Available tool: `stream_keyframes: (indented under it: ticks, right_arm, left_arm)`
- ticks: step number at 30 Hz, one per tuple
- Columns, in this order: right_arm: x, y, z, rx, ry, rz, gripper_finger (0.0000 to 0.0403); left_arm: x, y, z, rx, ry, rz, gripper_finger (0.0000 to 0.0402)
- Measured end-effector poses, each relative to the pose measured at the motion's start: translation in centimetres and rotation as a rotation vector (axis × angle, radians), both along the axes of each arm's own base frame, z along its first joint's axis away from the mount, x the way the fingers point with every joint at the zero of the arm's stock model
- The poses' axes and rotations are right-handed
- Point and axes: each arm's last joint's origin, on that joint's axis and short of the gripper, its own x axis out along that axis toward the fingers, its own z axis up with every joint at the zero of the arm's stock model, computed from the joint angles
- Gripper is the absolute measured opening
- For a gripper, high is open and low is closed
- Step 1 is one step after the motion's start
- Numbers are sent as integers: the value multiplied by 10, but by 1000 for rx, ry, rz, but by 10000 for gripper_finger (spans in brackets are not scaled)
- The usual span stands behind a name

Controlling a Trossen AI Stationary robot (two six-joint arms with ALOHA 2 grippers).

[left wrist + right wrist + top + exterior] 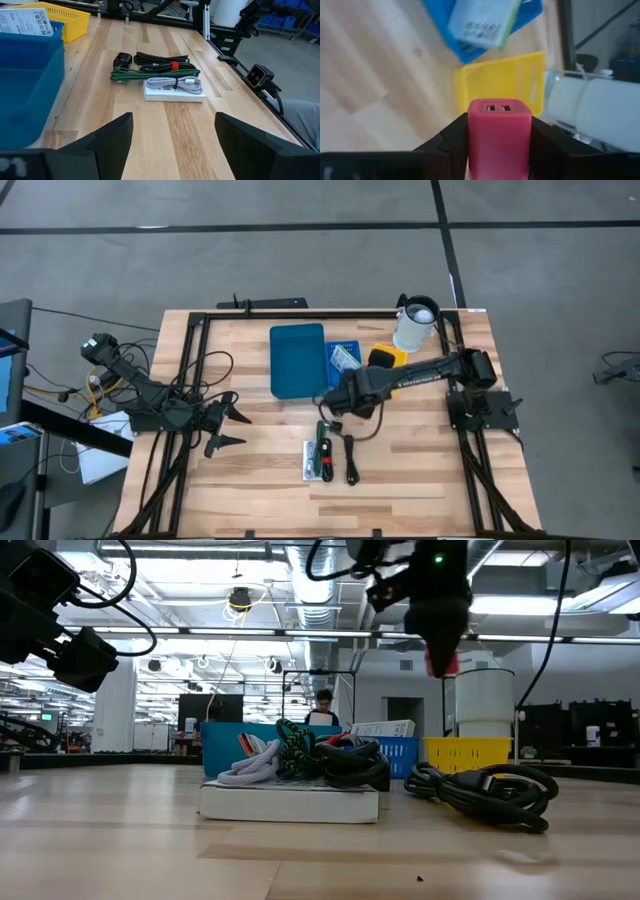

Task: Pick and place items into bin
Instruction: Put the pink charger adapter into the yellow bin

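Observation:
My right gripper (333, 402) hangs above the table near the blue bin's (297, 360) near right corner, shut on a red USB charger block (500, 125), which also shows in the low view (443, 662). On the table lie a white flat packet (310, 462) with a green-and-black braided cable (150, 75) and a grey cable (182, 84) on top. A black cable (351, 460) lies beside them. My left gripper (232, 430) is open, low over the table left of the items, touching nothing. My right gripper pinches the red charger block by its two opposite side faces (475, 135), one dark finger (447, 140) on each side. Its port end sticks out past the fingertips. The fingers point down from above, and the block is lifted clear of the table.
A small blue basket (343, 358) holding a white printed packet (480, 22), a yellow basket (387, 357) and a white cylindrical jug (415, 325) stand right of the blue bin. Black frame rails (190, 380) run along the table's sides. Bare wood lies near the front edge.

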Motion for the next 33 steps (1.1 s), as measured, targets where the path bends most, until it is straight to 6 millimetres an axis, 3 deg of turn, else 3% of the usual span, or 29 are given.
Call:
stream_keyframes:
  ticks: [9,16,24,33]
  right_arm:
    - [1,-50,0,17,28,-105,144]
    - [-3,-78,-3,117,44,-194,155]
    - [-11,-96,-13,260,83,-283,150]
    - [-19,-97,-27,283,143,-308,171]
  left_arm:
    - [0,0,0,0,0,0,270]
    - [0,0,0,-1,0,0,270]
    - [0,0,0,0,0,0,270]
    - [0,0,0,0,0,0,270]
